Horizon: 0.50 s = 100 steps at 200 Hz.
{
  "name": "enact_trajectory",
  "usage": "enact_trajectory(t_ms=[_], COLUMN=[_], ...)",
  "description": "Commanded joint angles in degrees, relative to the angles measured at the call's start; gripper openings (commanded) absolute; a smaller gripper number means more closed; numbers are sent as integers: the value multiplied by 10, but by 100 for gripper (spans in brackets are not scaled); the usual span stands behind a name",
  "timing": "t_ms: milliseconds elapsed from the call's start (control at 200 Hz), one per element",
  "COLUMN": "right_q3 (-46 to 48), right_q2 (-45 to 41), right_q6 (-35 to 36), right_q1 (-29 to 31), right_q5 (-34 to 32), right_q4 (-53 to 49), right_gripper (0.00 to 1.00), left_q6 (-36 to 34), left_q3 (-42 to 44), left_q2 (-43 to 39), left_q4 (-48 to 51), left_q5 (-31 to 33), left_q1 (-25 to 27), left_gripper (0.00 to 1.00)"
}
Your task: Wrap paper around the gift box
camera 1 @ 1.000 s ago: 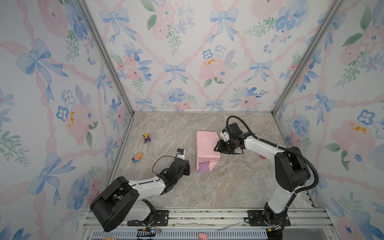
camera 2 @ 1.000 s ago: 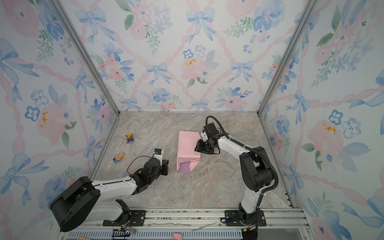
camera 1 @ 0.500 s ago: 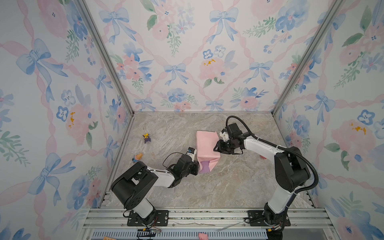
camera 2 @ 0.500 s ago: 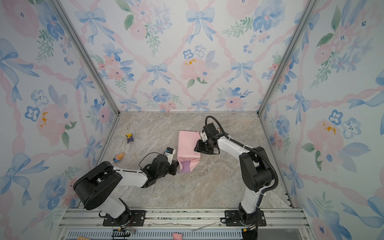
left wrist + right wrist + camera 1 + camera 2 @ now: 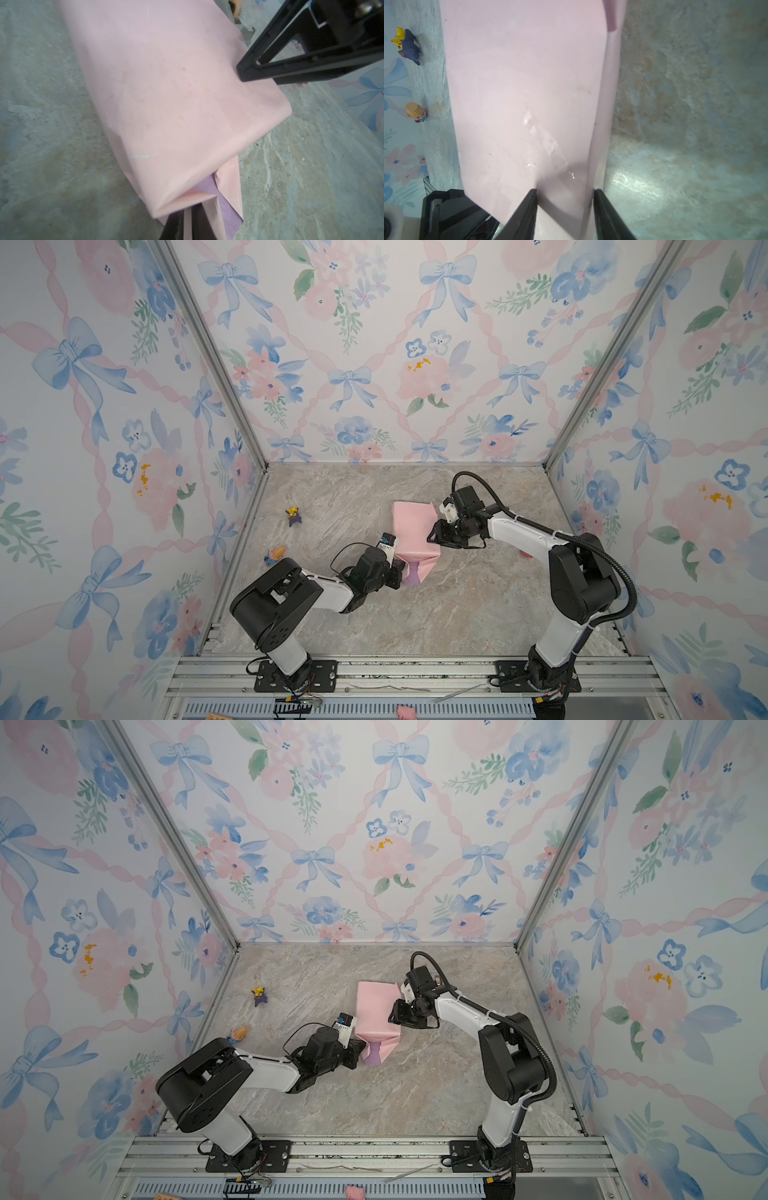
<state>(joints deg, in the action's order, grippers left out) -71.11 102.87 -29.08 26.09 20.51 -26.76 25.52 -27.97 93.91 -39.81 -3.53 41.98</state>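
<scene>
The gift box is nowhere exposed: it is covered entirely by the thin sheet of paper (image 5: 413,526), pale pink outside and lilac-purple inside, folded into a long parcel near the middle of the grey marble-patterned tabletop (image 5: 457,614). The box's outline is only suggested by the parcel's squared edges.

Well to the left of the parcel, a small purple-and-yellow toy figure (image 5: 293,516) and a small orange toy figure (image 5: 275,554) are seen, too small for detail.

At the parcel's near left corner the left gripper (image 5: 187,226) is clenched on a narrow pink flap of the paper. Its fingers are cut off by the frame edge in the wrist view. Beside them the lilac face is exposed where the end fold gapes.

On the parcel's right edge the right gripper (image 5: 564,191) is set with its jaws parted. One tip is pressed on the top face and the other is against the right side, with the parcel's edge between them.

Past the parcel's far end a grey tape dispenser with an orange roll (image 5: 234,8) is cropped by the frame. To the right of the parcel a small red object (image 5: 527,554) is half hidden behind the right arm and cannot be identified.
</scene>
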Motion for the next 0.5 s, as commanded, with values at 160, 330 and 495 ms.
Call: enact_trajectory(t_ms=[160, 330, 495], right_q3=[4, 6, 10], right_q2=[0, -3, -4], right_q6=[3, 3, 0], right_q1=[7, 7, 8], right_q5=[-12, -14, -13], right_q4=[-8, -9, -5], right_gripper=[46, 46, 46], left_q6=[-4, -1, 2], left_q3=[-17, -23, -26], left_q2=[32, 54, 74], left_q4=[-57, -77, -94], left_q5=[-6, -10, -13], left_q1=[3, 3, 3], left_gripper=[12, 12, 12])
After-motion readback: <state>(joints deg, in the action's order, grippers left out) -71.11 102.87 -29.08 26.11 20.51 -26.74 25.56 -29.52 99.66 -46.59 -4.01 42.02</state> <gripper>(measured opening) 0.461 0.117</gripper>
